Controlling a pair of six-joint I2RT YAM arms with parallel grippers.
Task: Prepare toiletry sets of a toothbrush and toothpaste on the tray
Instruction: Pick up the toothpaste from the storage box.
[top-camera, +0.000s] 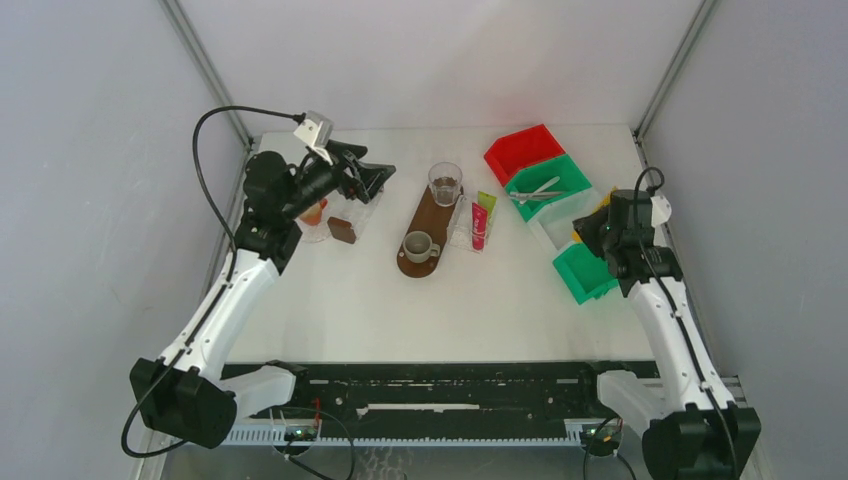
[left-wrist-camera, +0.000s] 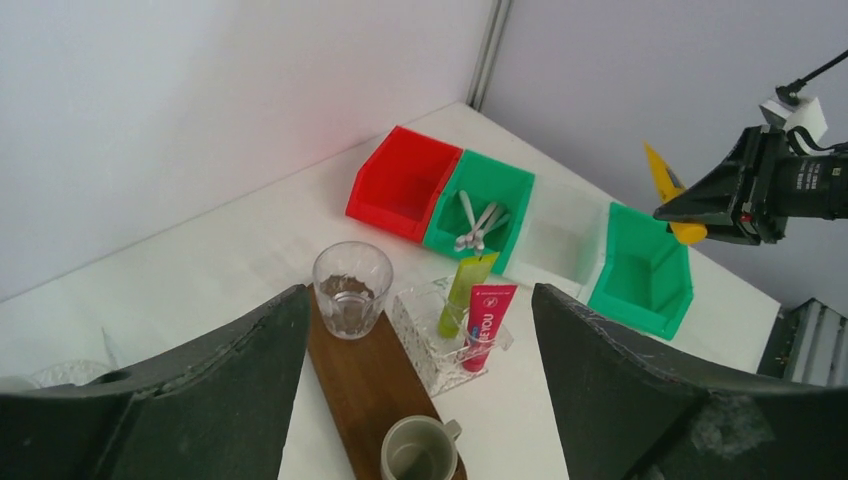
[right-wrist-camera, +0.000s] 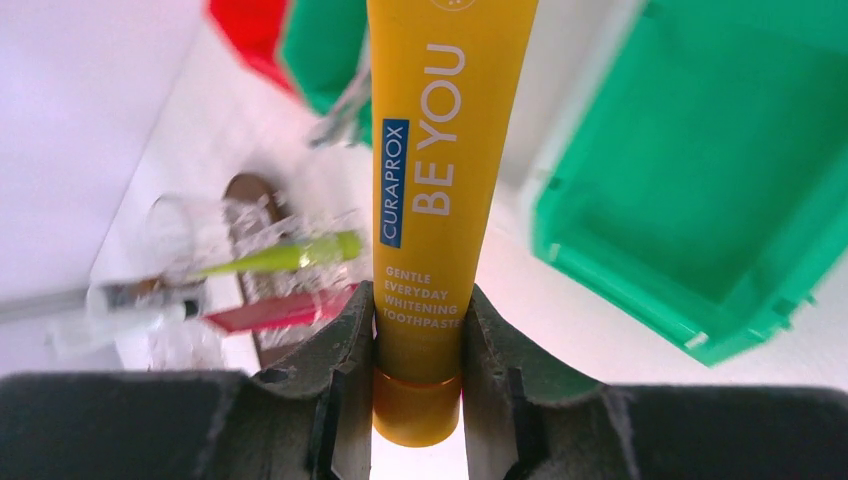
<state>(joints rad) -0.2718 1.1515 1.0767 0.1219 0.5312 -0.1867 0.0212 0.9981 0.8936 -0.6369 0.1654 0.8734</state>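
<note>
Right fingers (right-wrist-camera: 345, 385) clamp the yellow toothpaste tube (right-wrist-camera: 432, 200) just above its cap — left fingers (left-wrist-camera: 200, 395) spread wide.

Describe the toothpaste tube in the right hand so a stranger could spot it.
Look at the table's right side, over the row of bins. There the right hand grips a toothpaste tube. It is the only yellow one; the pink tube and lime tube stand in a clear holder beside the wooden tray.

My fingers (right-wrist-camera: 345, 390) are matt dark plastic; the toothpaste tube (right-wrist-camera: 430, 180) is glossy yellow plastic with a smooth printed skin. The green bin (right-wrist-camera: 720, 180) shines as moulded plastic, the tray (top-camera: 432, 215) is dark smooth wood, the tumbler (left-wrist-camera: 352, 288) clear and glassy.
</note>
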